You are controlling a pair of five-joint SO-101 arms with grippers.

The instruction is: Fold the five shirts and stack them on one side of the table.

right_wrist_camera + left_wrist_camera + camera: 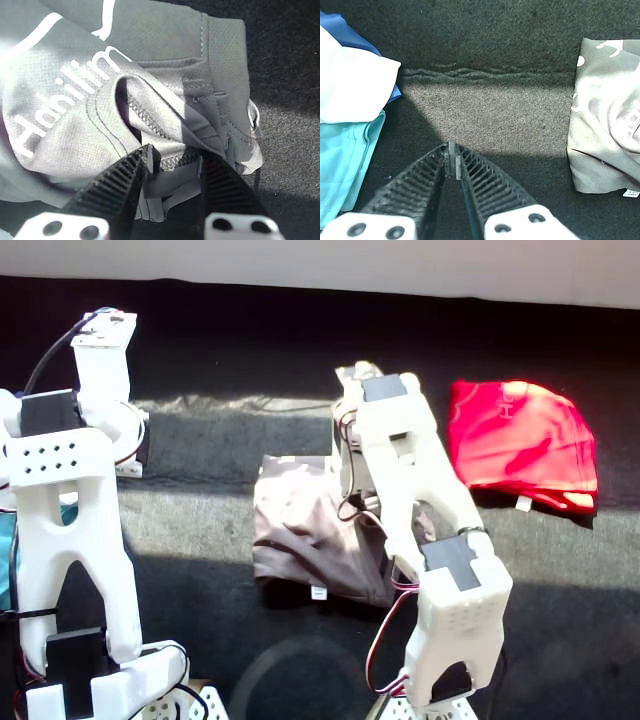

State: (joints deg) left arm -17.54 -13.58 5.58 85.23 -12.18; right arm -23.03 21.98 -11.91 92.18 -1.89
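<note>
A grey shirt lies crumpled and partly folded at the table's middle. My right gripper is down on it, open, with a hemmed fold of the grey shirt between its fingertips. My left gripper is shut and holds nothing, hovering over bare carpet. The grey shirt lies to one side of it, and a pile of white, blue and teal shirts to the other. A folded red shirt rests at the back right.
Dark carpet covers the table, with a seam line across it. The teal cloth peeks out at the left edge behind the left arm. Bare carpet lies between the pile and the grey shirt.
</note>
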